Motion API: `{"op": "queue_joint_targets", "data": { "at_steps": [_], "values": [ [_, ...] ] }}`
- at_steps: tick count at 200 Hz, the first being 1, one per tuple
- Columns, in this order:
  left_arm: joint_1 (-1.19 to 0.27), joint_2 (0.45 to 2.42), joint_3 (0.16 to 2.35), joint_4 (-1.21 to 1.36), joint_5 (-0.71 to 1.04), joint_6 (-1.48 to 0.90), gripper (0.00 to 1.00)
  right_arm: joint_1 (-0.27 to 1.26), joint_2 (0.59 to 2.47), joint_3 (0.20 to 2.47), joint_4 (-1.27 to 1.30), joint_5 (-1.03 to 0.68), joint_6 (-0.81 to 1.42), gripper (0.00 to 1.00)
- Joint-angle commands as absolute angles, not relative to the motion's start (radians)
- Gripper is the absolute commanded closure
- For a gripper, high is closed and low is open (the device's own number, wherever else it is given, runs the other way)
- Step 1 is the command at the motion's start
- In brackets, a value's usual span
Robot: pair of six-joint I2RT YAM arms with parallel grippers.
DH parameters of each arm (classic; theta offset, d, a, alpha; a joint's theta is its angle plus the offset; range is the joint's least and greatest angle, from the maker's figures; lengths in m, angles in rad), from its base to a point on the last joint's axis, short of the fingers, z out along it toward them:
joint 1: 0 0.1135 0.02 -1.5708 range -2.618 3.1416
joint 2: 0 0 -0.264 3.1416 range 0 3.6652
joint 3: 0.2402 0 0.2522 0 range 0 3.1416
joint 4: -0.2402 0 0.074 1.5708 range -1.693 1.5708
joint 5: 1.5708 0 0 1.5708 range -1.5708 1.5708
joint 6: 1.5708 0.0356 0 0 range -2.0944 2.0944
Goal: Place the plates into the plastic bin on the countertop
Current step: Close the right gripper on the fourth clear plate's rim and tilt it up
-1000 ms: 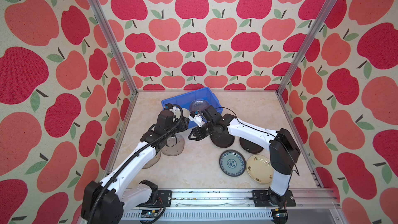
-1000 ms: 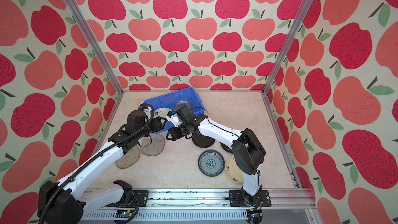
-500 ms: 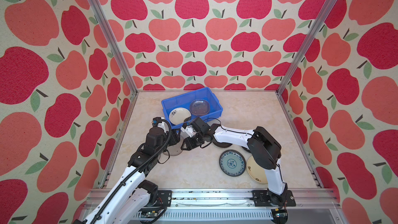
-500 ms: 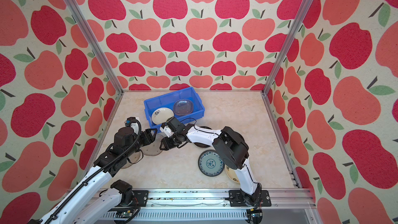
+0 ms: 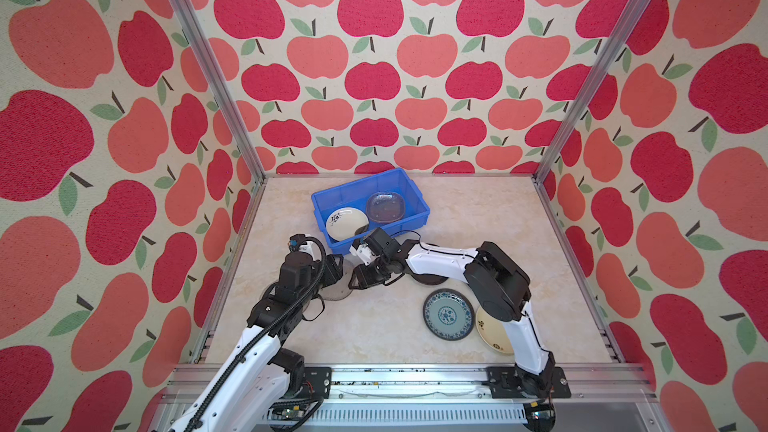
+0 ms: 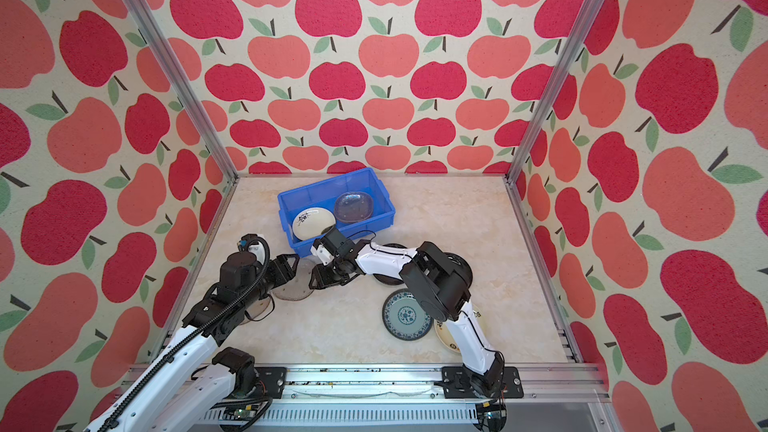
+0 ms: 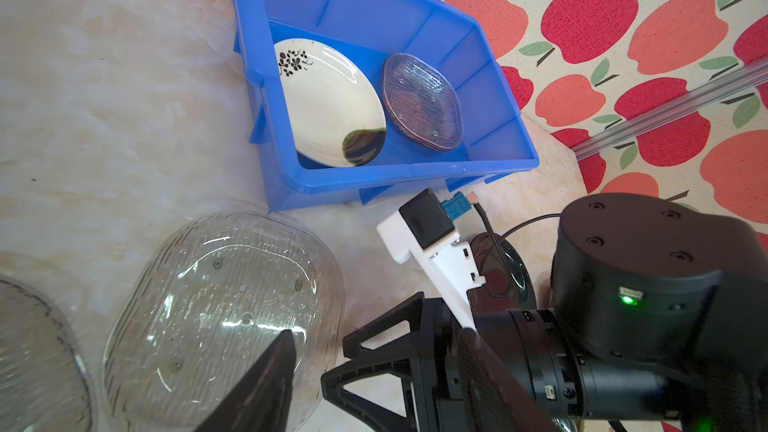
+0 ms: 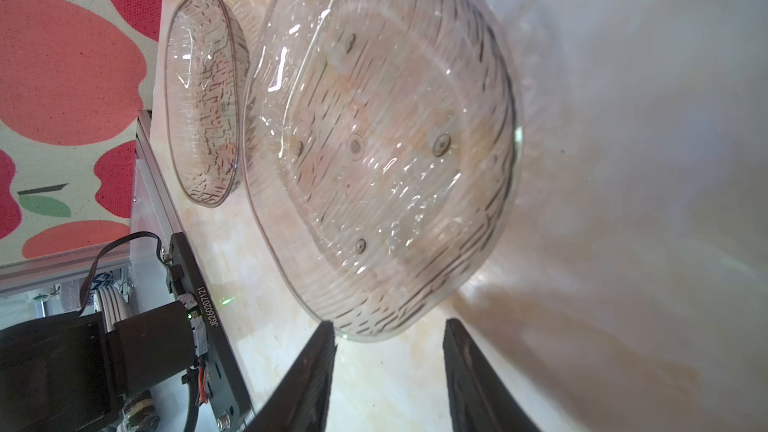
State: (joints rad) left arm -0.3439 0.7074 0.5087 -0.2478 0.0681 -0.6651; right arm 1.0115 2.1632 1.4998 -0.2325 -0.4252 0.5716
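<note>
Mid-frame in a top view, both arms reach low over the bench [image 5: 374, 338]. The left hand [image 5: 334, 271] and right hand [image 5: 360, 280] face each other across a clear glass plate [image 5: 337, 292], both spread.

— What are you wearing?
— I'm wearing white shells on my left arm [image 5: 257, 354] and right arm [image 5: 440, 261], black joints between. A black cable [image 5: 323, 257] is running along the left; my right gripper [image 8: 389, 323] is showing black tapered fingers [image 8: 311, 380].
</note>
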Motion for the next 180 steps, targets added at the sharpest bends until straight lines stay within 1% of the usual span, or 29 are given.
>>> {"op": "queue_joint_targets", "data": {
  "at_steps": [1,61,100,117,133,146,180],
  "values": [
    [-0.334,0.705,0.49,-0.215,0.087,-0.674,0.36,1.002,2.198,1.517,-0.206,-0.402,0.62,0.57],
    [-0.309,0.686,0.455,-0.194,0.109,-0.678,0.36,0.999,2.236,1.538,-0.171,-0.363,0.669,0.63],
    [-0.301,0.69,0.446,-0.183,0.111,-0.681,0.36,0.999,2.254,1.554,-0.177,-0.338,0.686,0.71],
    [-0.298,0.694,0.446,-0.176,0.114,-0.681,0.36,0.995,2.253,1.55,-0.175,-0.336,0.687,0.77],
    [-0.295,0.704,0.445,-0.17,0.118,-0.679,0.36,0.996,2.253,1.548,-0.175,-0.332,0.689,0.79],
    [-0.293,0.71,0.446,-0.166,0.122,-0.679,0.36,0.994,2.253,1.545,-0.175,-0.328,0.69,0.85],
    [-0.293,0.709,0.438,-0.149,0.127,-0.687,0.36,0.991,2.242,1.542,-0.187,-0.317,0.686,0.95]
  ]
}}
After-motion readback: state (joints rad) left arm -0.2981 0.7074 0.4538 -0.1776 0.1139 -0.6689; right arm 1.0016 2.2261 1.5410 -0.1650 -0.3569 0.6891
